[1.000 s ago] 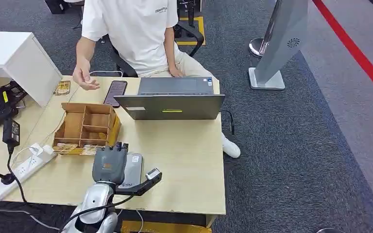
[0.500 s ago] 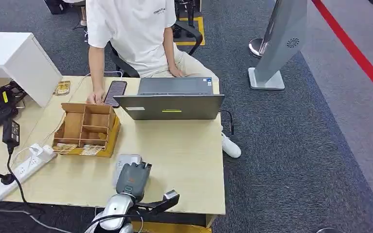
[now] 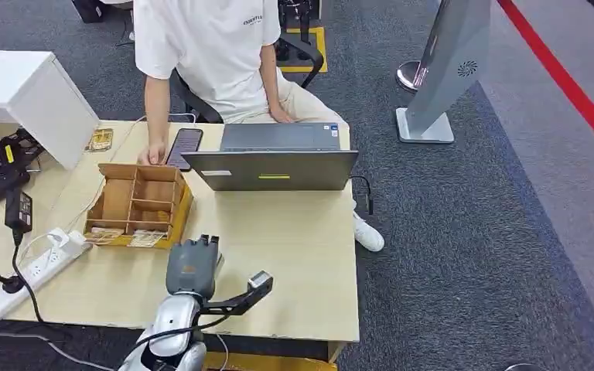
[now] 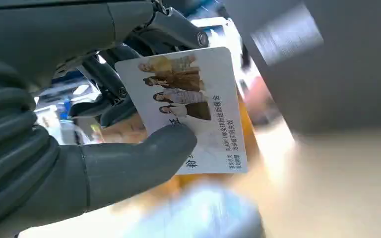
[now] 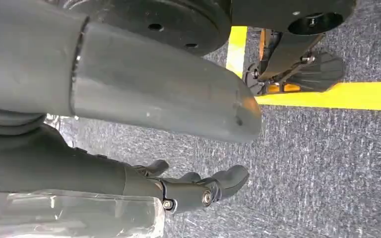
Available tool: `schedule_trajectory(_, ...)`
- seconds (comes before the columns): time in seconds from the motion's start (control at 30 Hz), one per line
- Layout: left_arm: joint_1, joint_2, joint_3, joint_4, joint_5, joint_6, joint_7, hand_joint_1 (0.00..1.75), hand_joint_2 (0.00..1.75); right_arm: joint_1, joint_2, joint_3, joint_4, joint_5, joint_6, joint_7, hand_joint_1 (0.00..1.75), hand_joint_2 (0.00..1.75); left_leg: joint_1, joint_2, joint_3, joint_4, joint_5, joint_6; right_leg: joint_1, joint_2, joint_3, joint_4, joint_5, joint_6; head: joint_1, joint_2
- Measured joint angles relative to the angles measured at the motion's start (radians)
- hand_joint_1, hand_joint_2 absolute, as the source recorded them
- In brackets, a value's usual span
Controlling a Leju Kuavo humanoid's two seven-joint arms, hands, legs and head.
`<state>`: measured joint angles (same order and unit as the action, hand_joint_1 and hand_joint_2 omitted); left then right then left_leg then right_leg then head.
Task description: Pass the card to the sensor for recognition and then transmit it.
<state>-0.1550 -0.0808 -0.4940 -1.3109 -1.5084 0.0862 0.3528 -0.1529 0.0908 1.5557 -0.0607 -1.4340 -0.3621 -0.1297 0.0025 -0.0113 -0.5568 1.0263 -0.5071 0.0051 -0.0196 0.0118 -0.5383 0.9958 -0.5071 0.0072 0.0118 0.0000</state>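
Observation:
My left hand (image 3: 192,267) hovers over the near part of the wooden table (image 3: 294,255), in front of the divider box. In the left wrist view the hand (image 4: 79,163) pinches a white card (image 4: 198,99) printed with small figures and text between its thumb and its fingers. A blurred pale grey shape (image 4: 198,213) lies just under the card; it looks like the sensor. In the head view my hand hides that device. My right hand (image 5: 154,109) hangs beside my body above grey carpet, its fingers apart and holding nothing.
A wooden divider box (image 3: 139,202) with cards stands just beyond my left hand. Behind it are an open laptop (image 3: 271,158), a phone (image 3: 183,147) and a seated person (image 3: 209,54) with a hand on the table. A power strip (image 3: 31,270) lies at the left.
My left hand with the card first slid toward the table's near edge and to the right, then came back up toward the divider box. The person's hand dropped onto the table by the phone.

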Motion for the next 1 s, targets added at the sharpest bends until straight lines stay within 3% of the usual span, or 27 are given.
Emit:
schedule_trajectory(0.17,-0.125,0.088,0.002,-0.15,0.0,0.016,0.065,1.75,1.75,-0.001,0.0,0.0,-0.002,0.055,0.0,0.0,0.0,0.0,0.0,0.0,0.0,0.0,0.001,0.0,0.0,0.0,0.0,0.001,0.0,0.0,0.0,0.0)
schedule_trajectory(0.3,-0.241,0.151,0.029,-0.2,0.0,-0.017,0.066,1.75,1.75,-0.004,0.0,0.0,-0.007,0.077,0.0,0.005,0.0,0.0,0.0,0.0,0.0,0.0,0.001,-0.001,0.0,0.0,0.0,0.002,0.0,0.0,0.0,0.0)
schedule_trajectory(0.47,-0.43,0.237,0.041,-0.155,0.0,-0.08,0.087,1.75,1.75,-0.015,0.0,0.0,-0.013,0.097,0.0,0.015,0.0,0.0,0.0,0.0,0.0,0.0,0.002,-0.002,0.0,0.0,0.0,0.002,0.0,0.0,0.0,0.0)
schedule_trajectory(0.7,-0.602,0.264,0.045,-0.025,0.0,-0.091,0.087,1.75,1.75,-0.024,0.0,0.0,-0.017,0.08,0.0,0.015,0.0,0.0,0.0,0.0,0.0,0.001,0.002,-0.002,0.0,0.001,0.0,0.002,0.0,0.0,0.002,0.0)
schedule_trajectory(0.73,-0.615,0.264,0.043,-0.019,0.0,-0.095,0.087,0.0,1.75,-0.025,0.0,0.0,-0.017,0.076,0.0,0.015,0.0,0.0,0.0,0.0,0.0,0.001,0.002,-0.002,0.0,0.001,-0.001,0.002,0.0,0.0,0.001,0.0)
schedule_trajectory(1.0,-0.661,0.251,0.002,-0.007,0.0,-0.114,0.082,0.0,1.75,-0.029,0.0,0.0,-0.017,0.061,0.0,0.015,0.0,0.0,0.0,0.0,0.0,0.001,0.002,-0.002,0.0,0.001,-0.001,0.001,0.0,0.0,0.001,0.0)
